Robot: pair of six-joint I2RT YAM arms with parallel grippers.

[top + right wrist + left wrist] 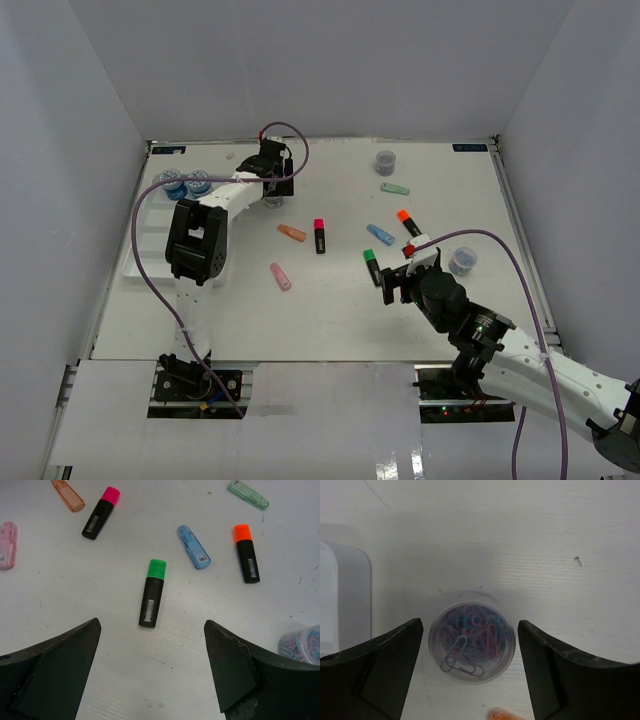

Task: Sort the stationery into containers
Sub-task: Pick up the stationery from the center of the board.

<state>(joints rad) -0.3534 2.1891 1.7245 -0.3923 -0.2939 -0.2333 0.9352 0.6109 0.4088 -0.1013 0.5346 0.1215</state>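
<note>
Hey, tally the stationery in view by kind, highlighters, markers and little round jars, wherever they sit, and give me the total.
Highlighters: 3
Markers: 4
Jars: 5
Total: 12

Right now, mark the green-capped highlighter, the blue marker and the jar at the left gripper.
green-capped highlighter (153,594): right wrist view, middle of the black barrel.
blue marker (194,547): right wrist view, middle of the body.
jar (472,641): left wrist view, centre of its top.
</note>
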